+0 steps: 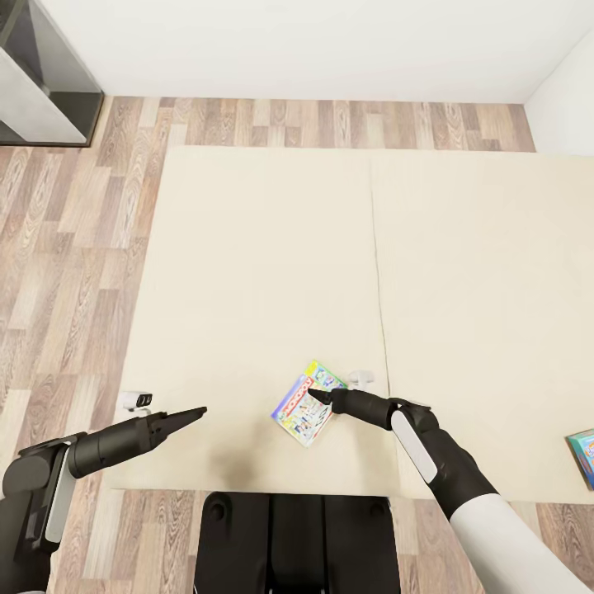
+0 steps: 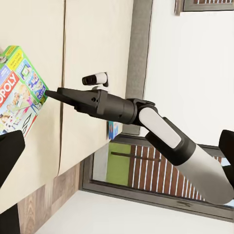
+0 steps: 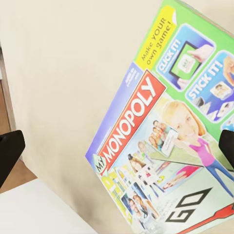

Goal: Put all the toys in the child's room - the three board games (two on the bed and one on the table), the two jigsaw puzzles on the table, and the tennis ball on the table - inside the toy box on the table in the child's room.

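Beige two-section mattress of the bed (image 1: pixel 272 247) spans most of the head view, wood-plank floor (image 1: pixel 58 247) to its left and beyond its far edge, white wall (image 1: pixel 313 41) past that. Grey cabinet corner (image 1: pixel 41 74) at top left of the head view. No bin or box for holding things is in sight; both games lie loose on the mattress. Green-edged board game (image 1: pixel 308 403), red "Monopoly" banner on the lid, lies flat and skewed near the mattress's near edge, just left of the centre seam. Second game box (image 1: pixel 582 456), blue-green, sits at the near right edge of the bed, cut off by the frame. Right gripper (image 1: pixel 320 398) is at the Monopoly box, tip over its lid; fingers look wide apart in the right wrist view, not clamped on it. Left gripper (image 1: pixel 194 413) hovers over bare mattress well left of the box; whether its jaws are apart I cannot tell.
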You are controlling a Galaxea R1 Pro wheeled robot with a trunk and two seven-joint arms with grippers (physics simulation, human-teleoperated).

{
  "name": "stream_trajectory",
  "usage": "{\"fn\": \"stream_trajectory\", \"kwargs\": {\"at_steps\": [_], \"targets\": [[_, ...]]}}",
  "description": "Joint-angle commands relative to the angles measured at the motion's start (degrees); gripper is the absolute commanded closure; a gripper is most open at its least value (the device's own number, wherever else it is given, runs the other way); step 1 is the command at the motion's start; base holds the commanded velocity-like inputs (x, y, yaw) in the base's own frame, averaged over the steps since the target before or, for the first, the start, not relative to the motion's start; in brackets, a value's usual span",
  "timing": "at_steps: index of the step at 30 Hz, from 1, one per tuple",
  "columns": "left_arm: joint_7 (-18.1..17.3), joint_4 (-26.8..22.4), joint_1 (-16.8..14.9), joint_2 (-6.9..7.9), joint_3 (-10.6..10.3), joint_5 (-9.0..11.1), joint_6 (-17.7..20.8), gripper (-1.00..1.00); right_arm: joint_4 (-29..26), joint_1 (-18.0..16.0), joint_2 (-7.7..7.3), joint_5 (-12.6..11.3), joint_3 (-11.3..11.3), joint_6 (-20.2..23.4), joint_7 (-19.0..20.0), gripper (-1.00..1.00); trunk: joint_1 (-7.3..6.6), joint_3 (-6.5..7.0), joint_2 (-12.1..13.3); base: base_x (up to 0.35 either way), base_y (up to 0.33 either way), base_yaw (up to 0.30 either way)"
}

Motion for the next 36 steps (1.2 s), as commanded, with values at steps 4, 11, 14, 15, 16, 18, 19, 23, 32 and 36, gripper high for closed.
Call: {"fn": "stream_trajectory", "kwargs": {"at_steps": [4, 11, 14, 15, 16, 18, 19, 23, 32, 36], "targets": [[-0.2, 0.0, 0.0, 0.01, 0.0, 0.0, 0.6, -1.0, -0.1, 0.0, -0.06, -0.4, 0.0, 0.3, -0.1, -1.0, 0.03, -0.06, -0.1, 0.0, 0.0, 0.0], [-0.2, 0.0, 0.0, 0.01, 0.0, 0.0, 0.6, -1.0, -0.1, 0.0, -0.54, -0.4, -0.2, 0.4, 0.2, -1.0, 0.03, -0.06, -0.1, 0.0, 0.0, 0.0], [-0.2, 0.0, 0.0, 0.01, 0.0, 0.0, 0.6, -1.0, -0.2, 0.0, -0.63, -0.4, -0.2, 0.4, 0.4, -1.0, 0.03, -0.06, -0.1, 0.0, 0.0, 0.0], [-0.2, 0.0, 0.0, 0.01, 0.0, 0.0, 0.6, -1.0, -0.3, 0.0, -0.65, -0.4, -0.3, 0.4, 0.4, -1.0, 0.03, -0.06, -0.1, 0.0, 0.0, 0.0], [-0.3, 0.0, 0.0, 0.01, 0.0, 0.0, 0.6, -1.0, -0.4, 0.0, -0.67, -0.4, -0.3, 0.4, 0.5, -1.0, 0.03, -0.06, -0.1, 0.0, 0.0, 0.0], [-0.3, 0.0, 0.0, 0.01, 0.1, 0.0, 0.6, -1.0, -0.9, 0.0, -0.71, -0.4, -0.3, 0.5, 0.6, -1.0, 0.03, -0.06, -0.1, 0.0, 0.0, 0.0], [-0.3, 0.0, 0.0, 0.01, 0.1, 0.0, 0.6, -1.0, -0.9, 0.0, -0.7, -0.4, -0.3, 0.5, 0.6, -1.0, 0.03, -0.06, -0.1, 0.0, 0.0, 0.0], [-0.3, 0.0, 0.0, 0.01, 0.1, 0.0, 0.6, -1.0, -1.0, 0.0, -0.69, -0.4, -0.3, 0.6, 0.6, -1.0, 0.03, -0.06, -0.1, 0.0, 0.0, 0.0], [-0.3, 0.0, 0.0, 0.01, 0.1, 0.0, 0.6, -1.0, -1.2, 0.0, -0.8, -0.3, -0.4, 0.7, 0.4, -1.0, 0.03, -0.06, -0.1, 0.0, 0.0, 0.0], [-0.3, 0.0, 0.0, 0.01, 0.1, 0.0, 0.6, -1.0, -1.2, 0.0, -0.84, -0.3, -0.4, 0.8, 0.3, -1.0, 0.03, -0.06, -0.1, 0.0, 0.0, 0.0]]}}
